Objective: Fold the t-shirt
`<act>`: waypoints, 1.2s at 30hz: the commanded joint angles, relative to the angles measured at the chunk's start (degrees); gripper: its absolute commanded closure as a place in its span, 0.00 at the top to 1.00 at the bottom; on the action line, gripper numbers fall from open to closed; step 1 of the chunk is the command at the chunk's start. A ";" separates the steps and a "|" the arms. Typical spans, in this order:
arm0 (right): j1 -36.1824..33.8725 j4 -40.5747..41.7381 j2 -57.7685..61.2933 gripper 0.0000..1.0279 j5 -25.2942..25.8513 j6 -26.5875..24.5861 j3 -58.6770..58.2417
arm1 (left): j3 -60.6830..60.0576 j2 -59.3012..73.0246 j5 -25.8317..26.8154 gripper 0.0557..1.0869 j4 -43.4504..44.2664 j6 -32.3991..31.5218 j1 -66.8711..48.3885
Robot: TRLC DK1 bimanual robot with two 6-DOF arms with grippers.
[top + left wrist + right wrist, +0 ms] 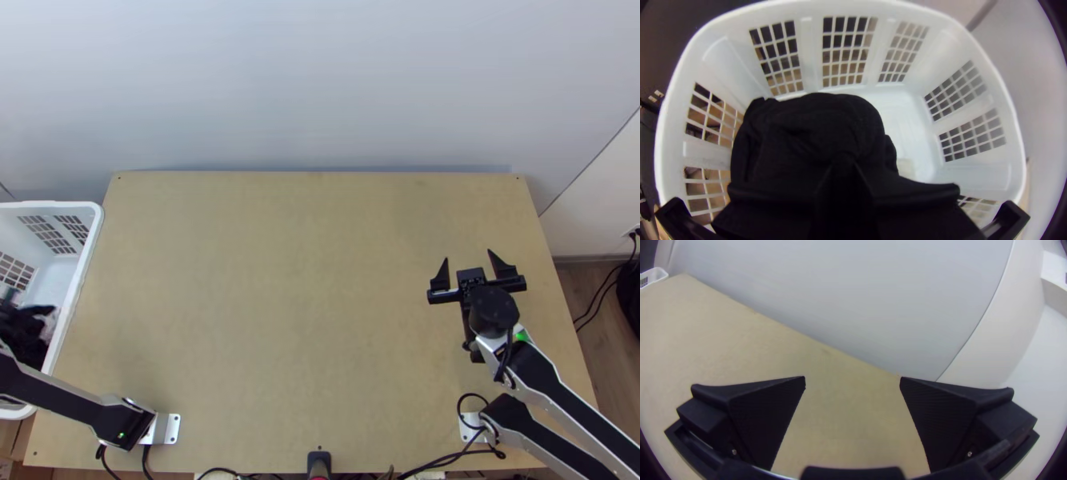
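Left wrist view: the left gripper (843,168) pinches black cloth (813,129) in the basket (809,53), maybe to lift it. Top view, right side: the right gripper (469,267) has fingers spread.

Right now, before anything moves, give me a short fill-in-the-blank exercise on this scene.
The basket's colour is ____. The cloth bunched inside it is coloured ____. The right gripper is ____, not shut. In the top view, the basket stands beyond the table's ____ edge, not its right.

Missing words: white; black; open; left.
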 commanded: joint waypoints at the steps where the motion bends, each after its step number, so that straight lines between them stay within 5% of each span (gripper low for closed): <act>1: 1.57 14.27 -4.78 0.96 1.36 -11.19 -5.63 | 4.51 -18.05 3.34 0.04 -12.32 -0.12 -2.60; 18: 0.87 14.01 -7.68 0.96 9.45 -12.07 -3.69 | 13.39 -55.49 3.34 0.04 -32.45 -2.76 -30.90; 30: -4.40 10.93 -11.19 0.96 12.61 -10.93 1.93 | 9.43 -57.69 2.55 0.04 -40.00 -12.95 -65.00; 36: -5.72 -6.47 -8.82 0.96 12.61 -1.79 10.99 | 8.91 -48.64 -9.05 0.04 -35.79 -12.51 -88.20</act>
